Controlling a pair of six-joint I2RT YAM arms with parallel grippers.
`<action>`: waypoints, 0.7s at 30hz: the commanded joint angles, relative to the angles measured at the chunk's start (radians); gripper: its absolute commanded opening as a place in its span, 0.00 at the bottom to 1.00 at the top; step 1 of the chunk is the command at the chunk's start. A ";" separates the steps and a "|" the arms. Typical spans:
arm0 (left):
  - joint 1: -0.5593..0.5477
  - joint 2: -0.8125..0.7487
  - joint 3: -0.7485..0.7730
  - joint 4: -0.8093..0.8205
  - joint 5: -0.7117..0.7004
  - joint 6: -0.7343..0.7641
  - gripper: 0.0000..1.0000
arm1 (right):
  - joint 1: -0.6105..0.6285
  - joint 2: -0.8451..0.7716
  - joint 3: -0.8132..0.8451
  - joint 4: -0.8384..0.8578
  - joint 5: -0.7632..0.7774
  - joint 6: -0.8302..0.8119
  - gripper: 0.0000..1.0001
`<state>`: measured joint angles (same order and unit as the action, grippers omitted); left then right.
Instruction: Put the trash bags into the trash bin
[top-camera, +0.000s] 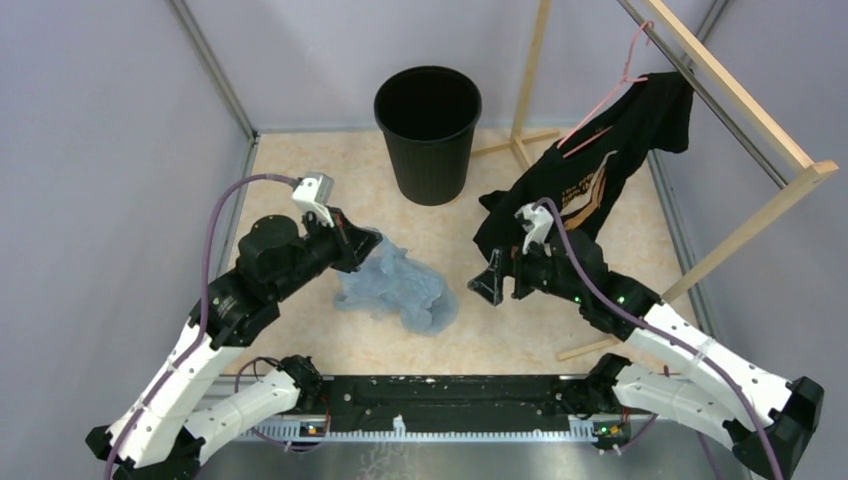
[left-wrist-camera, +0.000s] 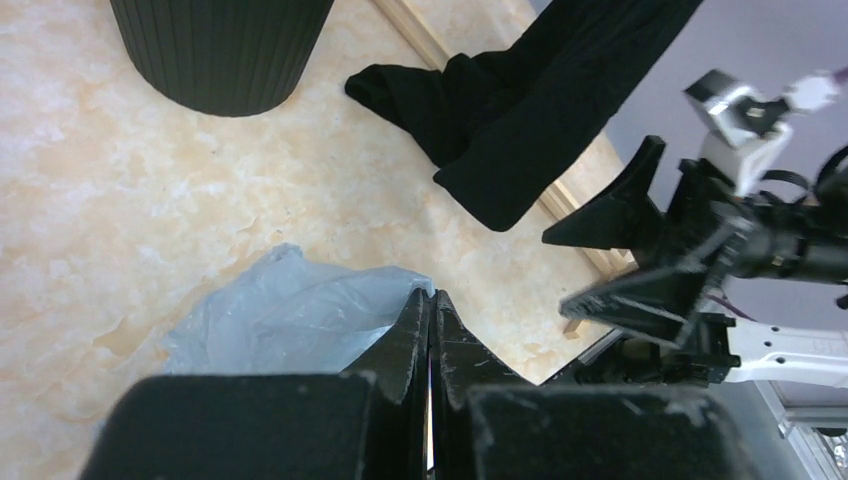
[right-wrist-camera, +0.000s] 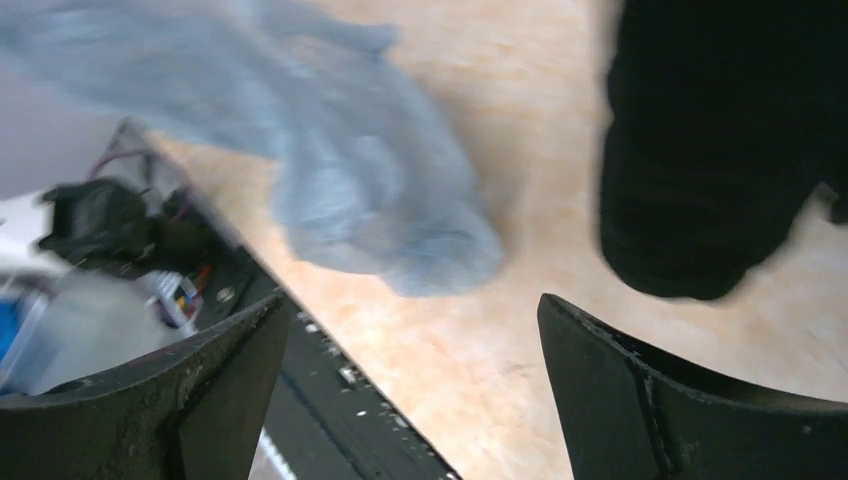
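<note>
The trash bin is a round black wastebasket standing upright at the back middle of the floor; its ribbed wall also shows in the left wrist view. A pale blue translucent trash bag lies crumpled in front of it, also seen in the left wrist view and, blurred, in the right wrist view. My left gripper is shut on the bag's upper left edge. My right gripper is open and empty, to the right of the bag; it also shows in the left wrist view.
A black T-shirt hangs on a pink hanger from a wooden rack at the right, its hem reaching the floor behind my right gripper. The rack's foot stands right of the bin. A black rail runs along the near edge.
</note>
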<state>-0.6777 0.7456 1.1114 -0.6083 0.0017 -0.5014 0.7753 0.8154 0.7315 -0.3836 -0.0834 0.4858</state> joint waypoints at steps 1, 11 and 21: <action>-0.001 0.059 0.063 -0.004 -0.010 0.014 0.00 | 0.102 0.047 0.078 0.245 -0.242 -0.098 0.95; 0.000 0.132 0.126 -0.022 0.066 0.040 0.00 | 0.173 0.373 0.254 0.591 -0.215 -0.185 0.93; 0.000 0.157 0.118 0.009 0.140 0.052 0.00 | 0.172 0.537 0.241 0.829 -0.218 -0.034 0.58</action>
<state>-0.6777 0.8871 1.1999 -0.6357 0.0929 -0.4706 0.9447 1.3388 0.9489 0.2737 -0.3016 0.3832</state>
